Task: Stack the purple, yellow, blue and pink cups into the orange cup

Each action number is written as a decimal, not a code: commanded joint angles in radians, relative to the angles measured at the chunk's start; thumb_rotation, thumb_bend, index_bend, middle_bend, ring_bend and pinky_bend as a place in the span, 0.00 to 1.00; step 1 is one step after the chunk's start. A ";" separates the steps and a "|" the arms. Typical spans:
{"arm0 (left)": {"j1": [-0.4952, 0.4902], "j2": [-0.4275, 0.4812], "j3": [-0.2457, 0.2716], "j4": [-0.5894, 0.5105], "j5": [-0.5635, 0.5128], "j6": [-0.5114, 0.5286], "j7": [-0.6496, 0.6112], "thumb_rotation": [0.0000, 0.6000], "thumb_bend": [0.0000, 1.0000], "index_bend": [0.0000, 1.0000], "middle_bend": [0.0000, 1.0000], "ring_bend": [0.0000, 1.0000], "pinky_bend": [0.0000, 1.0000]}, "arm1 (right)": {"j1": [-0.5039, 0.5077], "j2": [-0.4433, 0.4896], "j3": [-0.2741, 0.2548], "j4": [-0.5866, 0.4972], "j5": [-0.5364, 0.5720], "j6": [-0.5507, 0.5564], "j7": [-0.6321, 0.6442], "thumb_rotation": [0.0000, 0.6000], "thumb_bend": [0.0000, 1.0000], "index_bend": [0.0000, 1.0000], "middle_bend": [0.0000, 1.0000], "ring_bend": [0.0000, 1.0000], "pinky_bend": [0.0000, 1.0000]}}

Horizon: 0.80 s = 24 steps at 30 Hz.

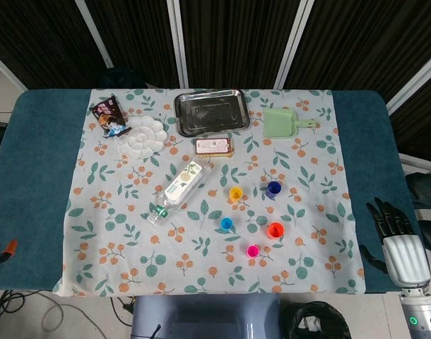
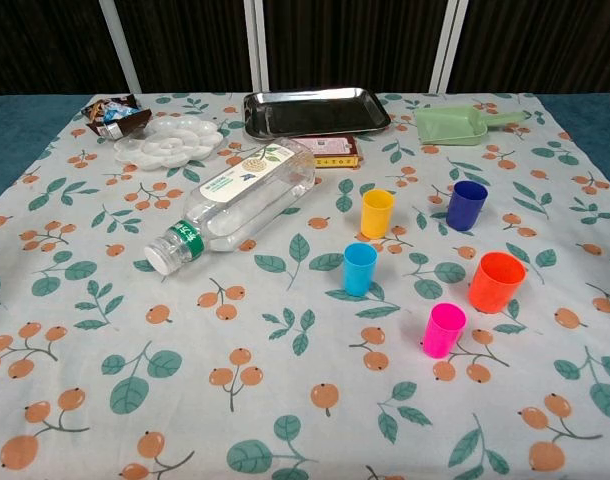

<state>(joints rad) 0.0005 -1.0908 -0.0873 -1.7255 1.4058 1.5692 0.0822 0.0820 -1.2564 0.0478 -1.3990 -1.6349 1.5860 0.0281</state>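
Item: right hand (image 1: 392,224) released, left unseen; I'd pinch purple cup (image 2: 466,204) by rim, approx. upright, into orange cup (image 2: 496,281).

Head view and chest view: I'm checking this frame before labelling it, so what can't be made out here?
- Left hand: in neither view; only orange tips poke in at the head view's left edge.
- Right hand: head view only, wrist cut off by the bottom edge; outside the chest view.
- Pink box: print too small to read; partly behind the metal tray in the chest view.
- Snack packet: label too small.
- Orange cup: its inside hidden by its own wall in the chest view.
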 commanded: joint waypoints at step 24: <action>0.001 0.000 0.002 -0.002 0.000 0.001 0.006 1.00 0.22 0.13 0.07 0.01 0.00 | -0.005 0.074 -0.013 -0.105 0.047 -0.052 0.029 1.00 0.33 0.00 0.00 0.07 0.14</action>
<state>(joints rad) 0.0018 -1.0908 -0.0856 -1.7271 1.4055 1.5705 0.0879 0.0768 -1.1837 0.0343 -1.5027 -1.5896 1.5352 0.0574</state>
